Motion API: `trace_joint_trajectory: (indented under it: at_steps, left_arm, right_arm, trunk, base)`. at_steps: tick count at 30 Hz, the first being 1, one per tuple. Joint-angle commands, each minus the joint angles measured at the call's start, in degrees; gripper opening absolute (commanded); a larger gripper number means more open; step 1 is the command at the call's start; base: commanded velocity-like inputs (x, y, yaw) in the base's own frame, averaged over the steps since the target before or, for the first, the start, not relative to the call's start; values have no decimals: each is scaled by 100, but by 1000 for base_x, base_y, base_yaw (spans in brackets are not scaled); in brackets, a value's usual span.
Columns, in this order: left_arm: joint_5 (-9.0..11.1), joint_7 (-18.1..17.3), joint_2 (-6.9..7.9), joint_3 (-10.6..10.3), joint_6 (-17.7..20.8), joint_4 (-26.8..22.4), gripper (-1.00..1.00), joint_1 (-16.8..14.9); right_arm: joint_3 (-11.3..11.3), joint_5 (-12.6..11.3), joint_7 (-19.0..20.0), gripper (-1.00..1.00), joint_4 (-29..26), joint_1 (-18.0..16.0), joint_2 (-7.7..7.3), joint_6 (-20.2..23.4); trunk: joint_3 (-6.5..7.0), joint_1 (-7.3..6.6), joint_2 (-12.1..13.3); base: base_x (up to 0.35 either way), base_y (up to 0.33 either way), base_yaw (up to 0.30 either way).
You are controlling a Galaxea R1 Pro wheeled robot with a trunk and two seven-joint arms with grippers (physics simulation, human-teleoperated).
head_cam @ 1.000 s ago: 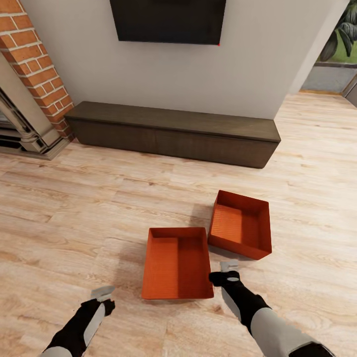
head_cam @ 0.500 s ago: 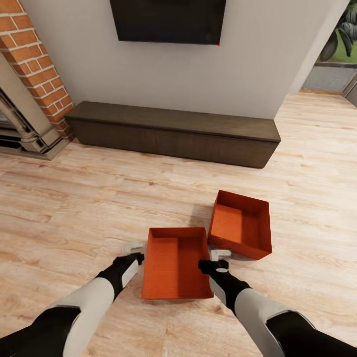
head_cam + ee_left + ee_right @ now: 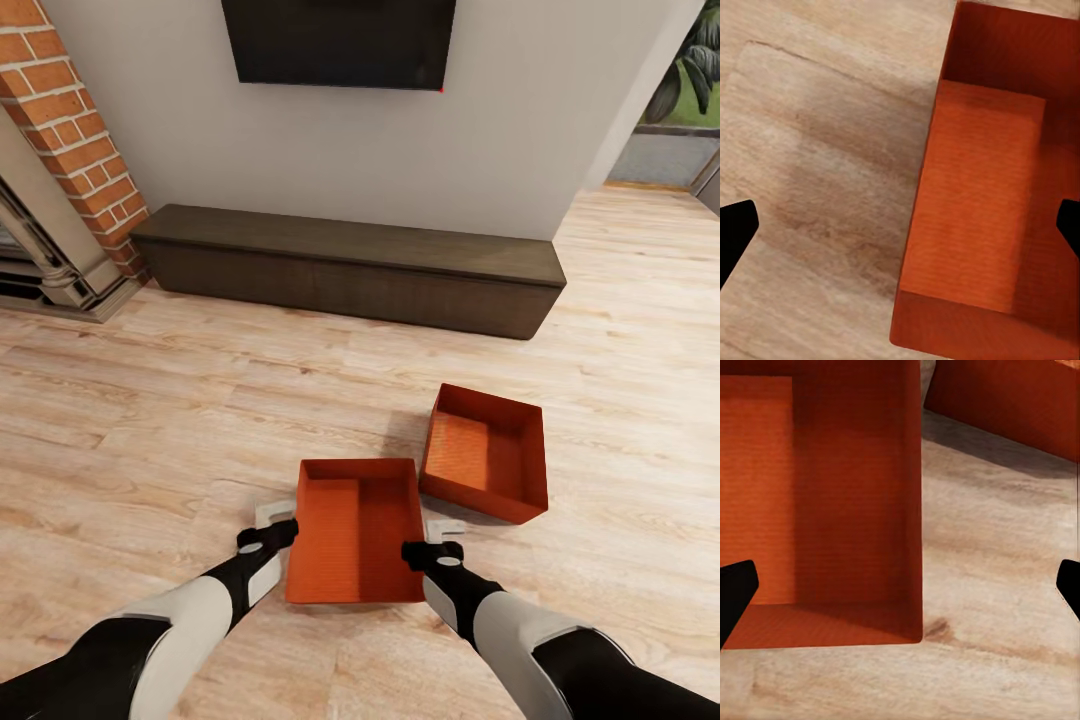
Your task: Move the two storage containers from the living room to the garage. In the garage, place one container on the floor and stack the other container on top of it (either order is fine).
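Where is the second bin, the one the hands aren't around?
In the head view, the second bin sits on the wood floor, just right of and beyond the nearer bin, before the cabinet.

A long, low dark-brown wooden cabinet (image 3: 350, 270) stood against the white wall (image 3: 500, 150) below a black flat wall-mounted screen (image 3: 338, 42), with a red-brick fireplace surround (image 3: 70, 130) beside its one end and green leafy plants (image 3: 690, 80) beyond the other.
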Motion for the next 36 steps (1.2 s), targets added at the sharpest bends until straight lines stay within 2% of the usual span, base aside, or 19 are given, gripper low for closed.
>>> trace_joint_trajectory:
  at_steps: [1, 2, 5, 8, 22, 29, 30, 33, 35, 36]
  left_arm:
    - [98, 7, -2, -20, -71, 17, 100, -3]
    - [125, 10, -3, -21, -86, 21, 100, -3]
    - [215, 48, -2, -24, -97, 39, 100, -3]
    - [209, 50, 1, -33, 58, 61, 100, -3]
    - [206, -84, -110, -43, 181, 125, 100, 27]
    - [187, -98, -111, -43, 209, 125, 100, 27]
    - [178, -87, -107, -43, 213, 125, 100, 29]
    - [173, -64, -103, -43, 214, 125, 100, 30]
    - [176, -62, -91, -43, 215, 125, 100, 27]
    - [178, -47, -89, -43, 215, 125, 100, 26]
  right_arm:
    - [46, -99, -25, 100, 7, -3, 2, -41]
    - [43, -128, -28, 100, 9, -2, 2, -47]
    - [27, -412, -38, 100, 9, -1, 2, -70]
    - [36, -524, -40, 100, 8, -1, 2, -72]
    - [32, -579, -15, 100, 8, -1, 2, -76]
    - [80, -416, 82, 100, -9, -1, 2, -72]
    - [86, -271, 113, 100, -9, -1, 2, -76]
    - [94, -168, 134, 100, -10, -1, -25, -79]
    - [107, 22, 142, 100, -10, -1, -35, -80]
    - [100, 379, 144, 100, -17, -1, -28, -93]
  trunk:
    - [-3, 0, -2]
    - [-3, 0, -2]
    - [-3, 0, -2]
    - [-3, 0, -2]
    - [-3, 0, -2]
    - [-111, 132, -242]
    - [-111, 132, -242]
    - [-111, 132, -242]
    - [-111, 132, -242]
    - [-111, 132, -242]
  base:
    - [0, 0, 0]
    - [0, 0, 0]
    - [0, 0, 0]
    - [0, 0, 0]
    - [0, 0, 0]
    - [0, 0, 0]
    - [0, 0, 0]
    - [0, 0, 0]
    - [0, 0, 0]
    - [0, 0, 0]
